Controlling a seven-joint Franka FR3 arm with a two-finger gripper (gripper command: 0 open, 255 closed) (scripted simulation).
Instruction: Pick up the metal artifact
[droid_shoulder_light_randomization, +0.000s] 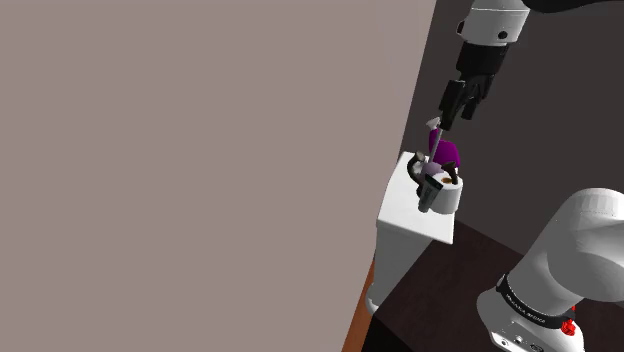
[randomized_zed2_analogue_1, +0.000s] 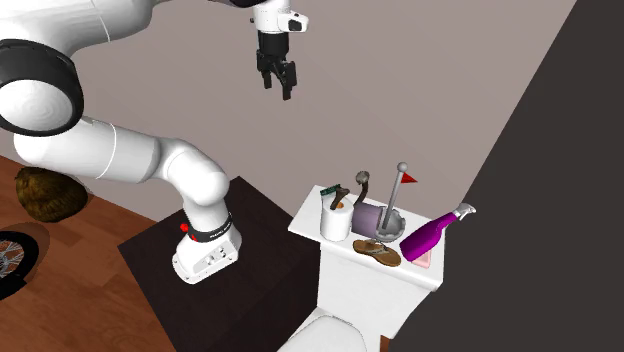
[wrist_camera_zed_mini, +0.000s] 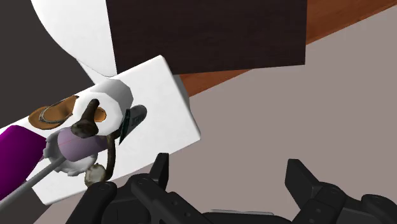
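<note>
The gripper (wrist_camera_zed_mini: 229, 164) is shown with jaws apart and empty, held high above the tank lid (randomized_zed2_analogue_1: 308, 220) and well apart from everything on it. The artifact (randomized_zed2_analogue_1: 360, 200), a curved grey rod with a knobbed head, is seen upright, crowded between the roll (randomized_zed2_analogue_1: 337, 222) and the purple cup (randomized_zed2_analogue_1: 370, 215). A descent over the head is advised, with jaws set across the thin shaft, so that the flag pole (randomized_zed2_analogue_1: 397, 195) beyond is spared.

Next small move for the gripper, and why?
Probably move across over the dark curved artifact before descending: the open gripper hangs high, to the second exterior view's left of it, and the artifact stands close beside a paper roll.
</note>
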